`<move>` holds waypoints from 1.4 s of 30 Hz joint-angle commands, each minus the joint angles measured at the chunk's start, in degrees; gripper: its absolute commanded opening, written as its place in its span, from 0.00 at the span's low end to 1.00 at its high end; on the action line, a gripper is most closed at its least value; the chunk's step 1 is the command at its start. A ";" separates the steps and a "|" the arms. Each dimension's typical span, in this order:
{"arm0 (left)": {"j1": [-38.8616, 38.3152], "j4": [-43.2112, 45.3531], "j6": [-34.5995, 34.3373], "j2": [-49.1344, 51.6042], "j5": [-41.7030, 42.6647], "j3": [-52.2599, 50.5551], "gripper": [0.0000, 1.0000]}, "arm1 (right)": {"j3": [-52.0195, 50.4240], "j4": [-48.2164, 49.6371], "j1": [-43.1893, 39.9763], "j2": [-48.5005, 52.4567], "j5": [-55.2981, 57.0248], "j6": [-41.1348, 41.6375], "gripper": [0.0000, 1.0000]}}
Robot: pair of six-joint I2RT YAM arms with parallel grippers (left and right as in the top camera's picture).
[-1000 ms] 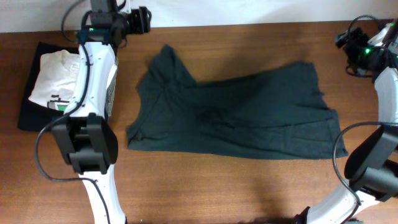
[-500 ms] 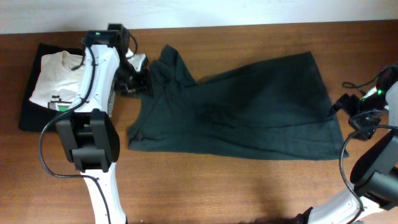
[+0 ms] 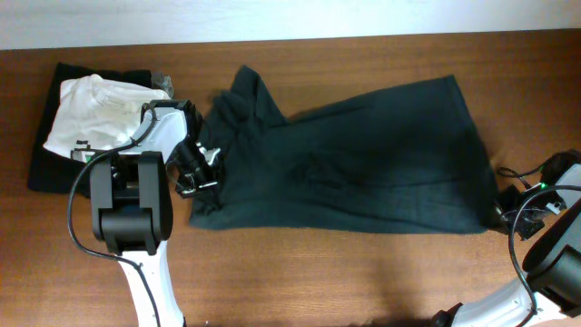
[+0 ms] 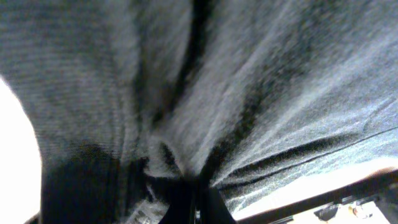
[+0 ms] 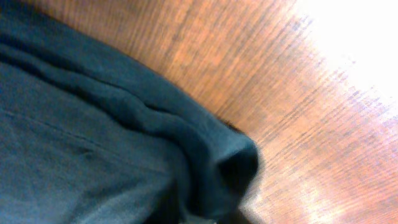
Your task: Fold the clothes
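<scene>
Left arm (image 3: 136, 209) stretching up from bottom of overhead view, white forearm bending right, wrist sitting low; left gripper (image 3: 201, 170) pinching bunched shirt (image 3: 363, 163) at its left edge, cloth gathering into closed jaws in wrist view. Right arm (image 3: 554, 263) curving in from lower right corner; right gripper (image 3: 510, 214) sitting low at shirt's lower right corner, fingers hiding behind cloth, jaw state unclear

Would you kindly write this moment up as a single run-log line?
stage: grasping, no fold yet | T-shirt: spread on table | left gripper: pinching its left edge | right gripper: at its near-right corner, grip unclear
</scene>
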 commanded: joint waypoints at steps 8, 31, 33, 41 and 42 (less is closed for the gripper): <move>0.81 -14.99 -0.37 -9.14 -13.81 -1.14 0.01 | 12.94 -19.06 -3.65 -5.81 18.14 4.26 0.13; -0.39 20.52 1.33 -16.26 4.15 -0.70 0.18 | 19.30 26.53 22.97 17.42 -6.45 -0.04 0.09; -0.39 20.57 1.33 -16.26 4.15 -0.70 0.18 | 19.30 25.99 22.12 20.20 1.99 1.33 0.08; -2.80 28.28 1.33 -16.24 4.33 -0.72 0.56 | 24.70 15.80 11.65 20.28 -1.27 -4.13 0.11; -3.48 29.79 1.33 -16.24 4.31 -0.72 0.58 | 27.58 13.46 11.61 18.86 -5.81 -6.29 0.19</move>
